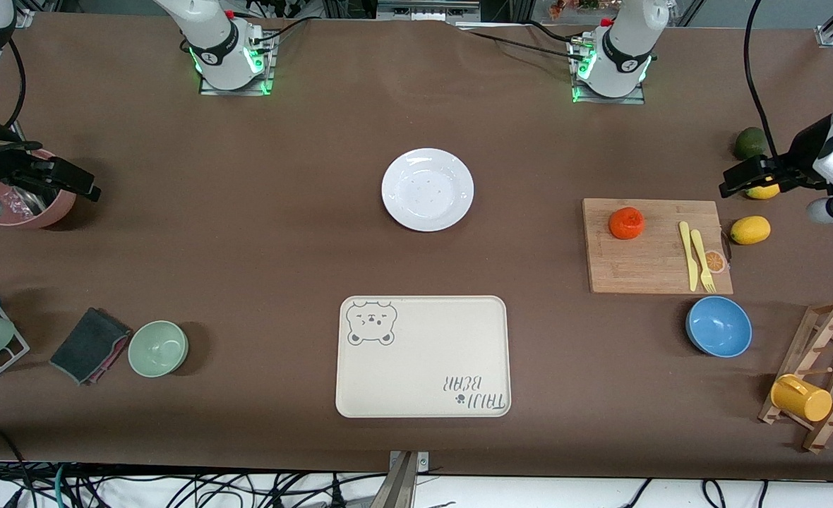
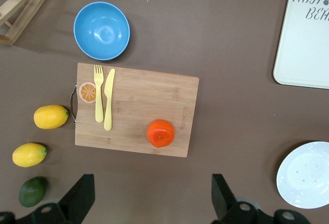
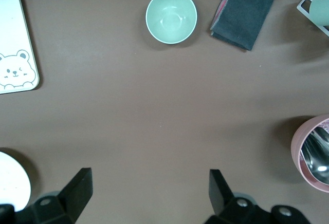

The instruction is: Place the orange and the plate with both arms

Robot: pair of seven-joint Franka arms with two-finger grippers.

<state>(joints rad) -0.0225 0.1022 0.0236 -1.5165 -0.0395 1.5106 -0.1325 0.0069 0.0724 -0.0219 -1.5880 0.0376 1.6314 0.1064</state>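
1. Orange (image 1: 627, 223) sits on the wooden cutting board (image 1: 653, 247), toward the left arm's end of the table, at the board's edge away from the front camera.
2. A yellow knife (image 1: 687, 255) and yellow fork (image 1: 702, 261) lie side by side on the same board, well apart from the orange.
3. The plate (image 1: 427, 189) rests on the bare table near the middle, farther from the front camera than the cream tray (image 1: 423, 356) with the bear print; nothing is on either.
4. The left gripper (image 1: 747, 176) hangs over the table by two lemons (image 1: 750, 230) and a lime (image 1: 750, 143); its fingers (image 2: 79, 196) are spread wide and hold nothing.
5. The right gripper (image 1: 70, 180) hangs beside a pink bowl (image 1: 32, 204) at the right arm's end; its fingers (image 3: 77, 190) are likewise spread and empty.
6. A blue bowl (image 1: 718, 326) stands just nearer the front camera than the board.
7. A green bowl (image 1: 158, 348) sits beside a folded dark cloth (image 1: 90, 345).
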